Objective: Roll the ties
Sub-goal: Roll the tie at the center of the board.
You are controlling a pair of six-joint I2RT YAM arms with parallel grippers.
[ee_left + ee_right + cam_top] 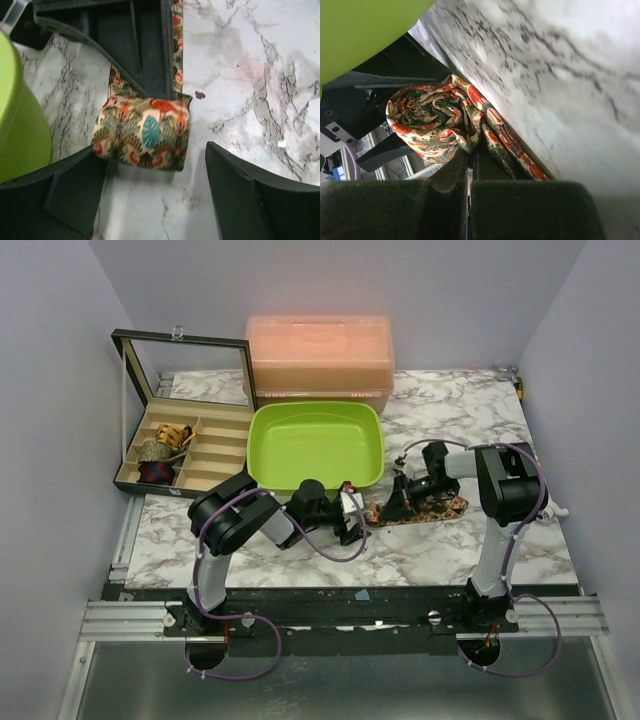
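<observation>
One floral tie [440, 507] lies on the marble table in front of the tray, its tail running right. Its left end is wound into a small roll [142, 132]. My left gripper [352, 523] sits just left of that roll, open, its fingers [260, 195] standing wide to either side of the roll's near edge and gripping nothing. My right gripper [470, 152] comes in from the right and is shut, its tips pinching the fabric where the roll [430, 120] meets the flat tail. In the left wrist view its dark fingers [135, 45] rest against the top of the roll.
The lime-green tray [315, 408] stands just behind the grippers, its wall close on the left [15, 125]. An orange lidded box [320, 355] sits behind it. At the far left an open display case [215, 455] holds rolled ties [155, 472].
</observation>
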